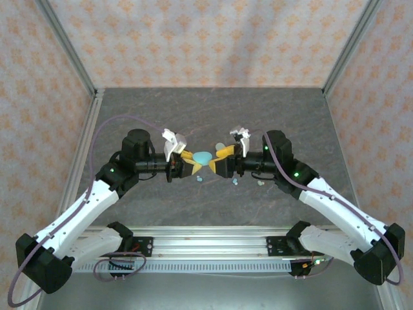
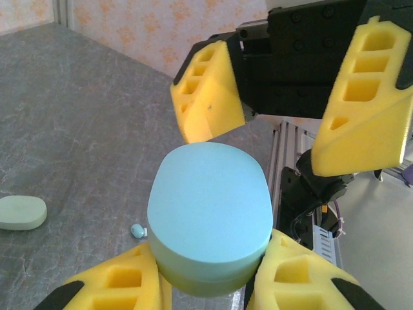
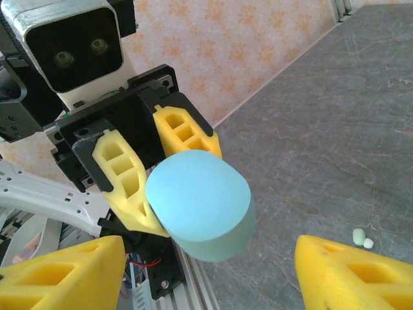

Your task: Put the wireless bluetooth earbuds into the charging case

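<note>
The metal rail along the grey stone-patterned bench's near edge carries both arms, which meet over the bench's middle. The left fingers (image 2: pixel 116 281) are clamped on the lower body of an oval, light-blue charging case (image 2: pixel 210 206). They hold it off the bench, and in the left wrist view their bases are cut off by the frame. The right fingers (image 2: pixel 210 97) stand spread apart on either side of the case without touching it. The case's flat face shows no seam, and its underside is hidden. A second, pale mint oval case (image 2: pixel 22 212) lies on the bench toward the far edge, half hidden overhead. Tiny earbuds (image 3: pixel 361 237) lie loose on the bench toward the near edge, two of them touching, too small to make out in detail.
</note>
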Available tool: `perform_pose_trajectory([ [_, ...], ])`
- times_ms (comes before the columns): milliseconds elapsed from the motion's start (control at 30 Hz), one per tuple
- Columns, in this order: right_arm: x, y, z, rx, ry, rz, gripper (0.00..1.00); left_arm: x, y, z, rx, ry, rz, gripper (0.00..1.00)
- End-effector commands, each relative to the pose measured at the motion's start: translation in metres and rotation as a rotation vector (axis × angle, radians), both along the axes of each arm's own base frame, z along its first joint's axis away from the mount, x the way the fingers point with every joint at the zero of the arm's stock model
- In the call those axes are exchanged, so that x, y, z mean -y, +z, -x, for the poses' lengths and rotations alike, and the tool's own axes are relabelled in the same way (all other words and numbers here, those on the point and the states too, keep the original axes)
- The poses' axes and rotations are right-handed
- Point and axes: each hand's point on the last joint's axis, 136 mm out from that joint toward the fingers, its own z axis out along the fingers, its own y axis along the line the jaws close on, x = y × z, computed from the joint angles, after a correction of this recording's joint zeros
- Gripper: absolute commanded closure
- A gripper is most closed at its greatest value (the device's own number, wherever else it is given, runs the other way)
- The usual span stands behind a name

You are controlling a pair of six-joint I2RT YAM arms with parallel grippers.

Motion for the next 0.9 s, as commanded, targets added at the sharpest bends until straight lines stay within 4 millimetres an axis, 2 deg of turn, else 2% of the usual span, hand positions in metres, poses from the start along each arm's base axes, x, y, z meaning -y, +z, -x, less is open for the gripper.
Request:
perform_pose_trajectory([
  [0, -0.010, 0.016, 0.004, 0.050, 0.066, -0.065, 0.28, 0.005, 0.014, 0.010, 0.021, -0.060, 0.023, 0.82],
  [233, -0.019, 0.023, 0.004, 0.049, 0.114, -0.108, 0.28, 0.007, 0.019, 0.015, 0.013, -0.093, 0.033, 0.82],
  [600, -0.017, 0.013, 0.011, 0.056, 0.139, -0.087, 0.27, 0.007, 0.021, 0.016, 0.019, -0.097, 0.038, 0.83],
  [867, -0.017, 0.006, 0.011, 0.084, 0.130, -0.044, 0.18, 0.007, 0.023, 0.018, 0.015, -0.101, 0.041, 0.83],
])
